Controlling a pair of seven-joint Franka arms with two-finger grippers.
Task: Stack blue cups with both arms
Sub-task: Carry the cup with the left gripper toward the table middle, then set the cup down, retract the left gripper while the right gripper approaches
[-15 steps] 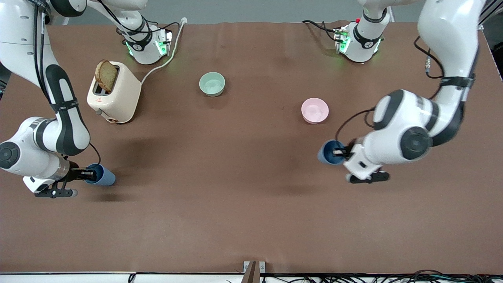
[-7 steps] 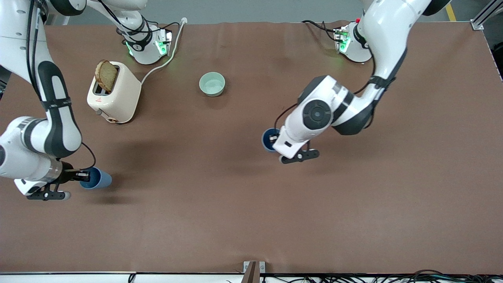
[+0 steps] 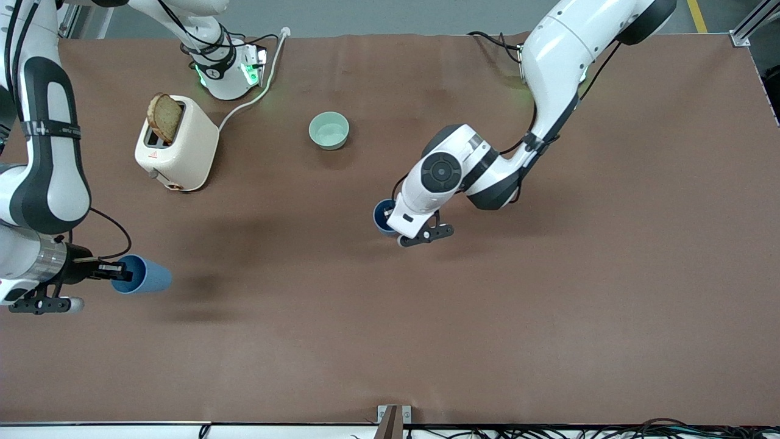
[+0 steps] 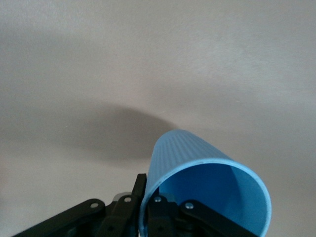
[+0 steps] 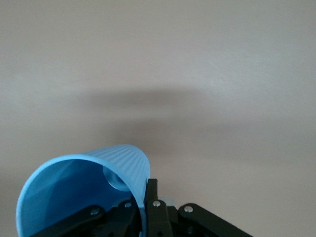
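Observation:
My left gripper (image 3: 393,221) is shut on the rim of one blue cup (image 3: 381,215) and holds it over the middle of the table. In the left wrist view the fingers (image 4: 139,190) pinch that cup's wall (image 4: 197,158), one inside and one outside. My right gripper (image 3: 113,270) is shut on the rim of the second blue cup (image 3: 146,277), tilted on its side above the table at the right arm's end. In the right wrist view its fingers (image 5: 152,192) clamp that cup's wall (image 5: 113,160).
A cream toaster (image 3: 180,146) with a slice of bread (image 3: 164,117) stands near the right arm's base, its white cable (image 3: 256,91) running off. A pale green bowl (image 3: 329,130) sits near mid-table. The left arm hides the pink bowl.
My left arm has swung its cup from near the pink bowl to the middle of the table. My right gripper has drawn its cup slightly toward its own end of the table.

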